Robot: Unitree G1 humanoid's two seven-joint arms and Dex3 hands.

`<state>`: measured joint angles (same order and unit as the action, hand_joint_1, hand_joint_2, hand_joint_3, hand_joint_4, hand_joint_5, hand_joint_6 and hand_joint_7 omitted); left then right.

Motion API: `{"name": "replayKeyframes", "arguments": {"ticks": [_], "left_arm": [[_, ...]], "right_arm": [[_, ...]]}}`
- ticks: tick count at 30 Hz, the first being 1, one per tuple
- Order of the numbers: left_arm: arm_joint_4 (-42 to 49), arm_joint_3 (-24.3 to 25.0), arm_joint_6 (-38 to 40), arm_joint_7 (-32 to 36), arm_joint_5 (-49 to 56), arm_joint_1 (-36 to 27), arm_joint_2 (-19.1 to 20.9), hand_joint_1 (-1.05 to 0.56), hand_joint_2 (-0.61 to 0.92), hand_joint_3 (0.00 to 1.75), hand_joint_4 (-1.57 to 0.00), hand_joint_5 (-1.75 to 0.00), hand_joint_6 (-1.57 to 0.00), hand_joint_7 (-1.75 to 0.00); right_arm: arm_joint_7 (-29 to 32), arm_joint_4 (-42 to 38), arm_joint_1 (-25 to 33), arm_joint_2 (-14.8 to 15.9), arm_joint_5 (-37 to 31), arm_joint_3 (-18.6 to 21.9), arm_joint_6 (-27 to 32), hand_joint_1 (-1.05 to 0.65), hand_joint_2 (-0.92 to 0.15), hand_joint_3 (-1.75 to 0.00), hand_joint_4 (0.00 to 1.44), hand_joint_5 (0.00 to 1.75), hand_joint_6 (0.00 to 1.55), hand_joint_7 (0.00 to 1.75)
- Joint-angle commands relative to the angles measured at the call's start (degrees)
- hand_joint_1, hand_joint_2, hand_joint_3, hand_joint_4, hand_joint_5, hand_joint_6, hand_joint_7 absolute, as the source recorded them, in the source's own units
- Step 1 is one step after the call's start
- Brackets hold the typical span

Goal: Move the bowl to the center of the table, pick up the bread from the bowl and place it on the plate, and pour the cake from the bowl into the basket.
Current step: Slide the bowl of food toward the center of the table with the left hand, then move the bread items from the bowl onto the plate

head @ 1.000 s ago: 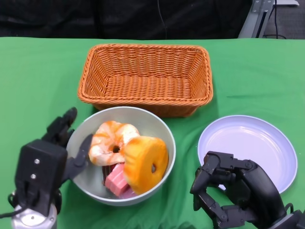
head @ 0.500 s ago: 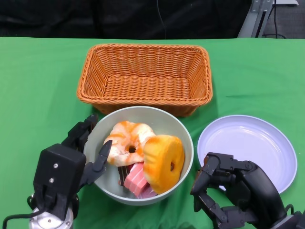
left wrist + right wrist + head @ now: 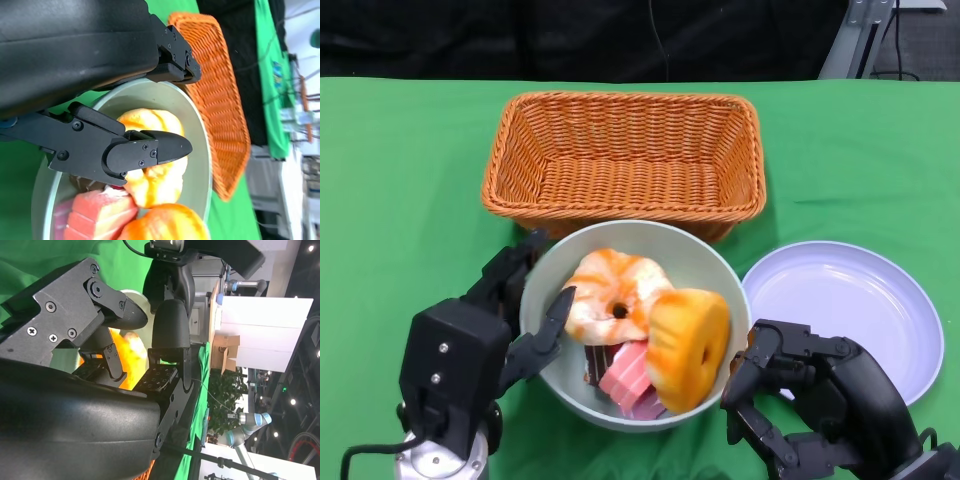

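The left hand (image 3: 485, 335) straddles the bowl's rim wide open, thumb inside and fingers outside, which looks like the way to slide it toward the table's middle. The bowl sits just in front of the empty basket (image 3: 625, 160), beside the bare plate (image 3: 845, 300). Inside: bread (image 3: 615, 295), a round orange bun (image 3: 688, 345) and pink cake (image 3: 625, 385). The right hand (image 3: 810, 395) is curled in, holding nothing.

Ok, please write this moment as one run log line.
step: moving bowl | left hand: open, straddles bowl rim | right hand: curled, holds nothing | bread, cake: in bowl | plate, basket: hold nothing
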<state>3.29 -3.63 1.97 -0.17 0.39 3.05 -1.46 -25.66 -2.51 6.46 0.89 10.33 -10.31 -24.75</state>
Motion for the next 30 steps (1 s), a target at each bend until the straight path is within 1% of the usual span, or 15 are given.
{"name": "replayKeyframes", "arguments": {"ticks": [1, 4, 6, 9, 12, 17, 21, 25, 29, 30], "left_arm": [[-1.72, -0.36, -1.24, -0.83, -0.30, -0.78, -0.10, -0.59, 0.92, 0.52, -0.39, -0.01, -0.31, -0.01], [-2.71, -0.65, -1.13, 0.85, 1.64, -0.93, 0.03, -0.60, 0.92, 0.50, -0.40, -0.01, -0.32, -0.01], [-3.23, -0.69, -0.77, 2.20, 3.50, -0.79, 0.34, -0.59, 0.92, 0.46, -0.45, -0.03, -0.36, -0.02], [-3.51, -0.16, 0.12, 3.84, 5.76, -0.27, 0.89, -0.50, 0.92, 0.44, -0.47, -0.04, -0.38, -0.03], [-3.32, 1.21, 0.64, 5.32, 6.16, 0.37, 0.78, -0.46, 0.92, 0.38, -0.46, -0.03, -0.39, -0.03], [-1.48, 3.12, -1.65, 7.67, 7.35, 1.83, 1.37, -0.44, 0.92, 0.33, -0.48, -0.03, -0.42, -0.03], [0.11, 4.64, -4.51, 8.74, 7.04, 2.78, 1.60, -0.38, 0.92, 0.31, -0.49, -0.04, -0.43, -0.03], [1.33, 5.66, -6.88, 9.40, 7.49, 3.48, 2.26, -0.40, 0.92, 0.31, -0.49, -0.03, -0.44, -0.03], [3.76, 6.98, -13.33, 7.67, 5.59, 4.22, 3.64, -0.38, 0.92, 0.30, -0.49, -0.03, -0.45, -0.02], [4.69, 7.08, -15.52, 7.14, 5.64, 4.49, 4.50, -0.36, 0.92, 0.30, -0.50, -0.03, -0.47, -0.03]], "right_arm": [[-0.01, -0.38, -0.08, 0.23, 0.46, 0.33, -0.52, -0.05, -0.48, -1.09, 0.80, 1.59, 0.78, 1.22], [-0.34, -0.62, -0.16, 0.21, 0.83, 0.38, -0.63, -0.05, -0.48, -1.08, 0.80, 1.59, 0.77, 1.22], [-0.36, -0.65, -0.17, 0.22, 0.83, 0.41, -0.62, -0.05, -0.48, -1.07, 0.80, 1.59, 0.77, 1.22], [-0.20, -0.57, -0.10, 0.05, 0.83, 0.38, -0.57, -0.05, -0.48, -1.08, 0.80, 1.59, 0.78, 1.21], [-0.21, -0.56, -0.07, 0.09, 0.75, 0.39, -0.66, -0.05, -0.48, -1.08, 0.80, 1.59, 0.78, 1.21], [-0.20, -0.24, 0.10, 0.30, 0.63, 0.36, -0.42, -0.05, -0.49, -1.06, 0.79, 1.60, 0.77, 1.21], [-0.32, -0.19, 0.18, 0.27, 0.89, 0.31, -0.36, -0.05, -0.50, -1.05, 0.79, 1.60, 0.77, 1.22], [-0.20, -0.28, 0.15, 0.40, 0.49, 0.32, -0.52, -0.06, -0.51, -1.04, 0.79, 1.60, 0.77, 1.21], [-0.27, -0.55, 0.06, 0.34, 0.65, 0.39, -0.67, -0.05, -0.51, -1.04, 0.79, 1.60, 0.77, 1.21], [-0.19, -0.55, 0.05, 0.31, 0.56, 0.40, -0.70, -0.05, -0.50, -1.04, 0.79, 1.60, 0.77, 1.22]]}}
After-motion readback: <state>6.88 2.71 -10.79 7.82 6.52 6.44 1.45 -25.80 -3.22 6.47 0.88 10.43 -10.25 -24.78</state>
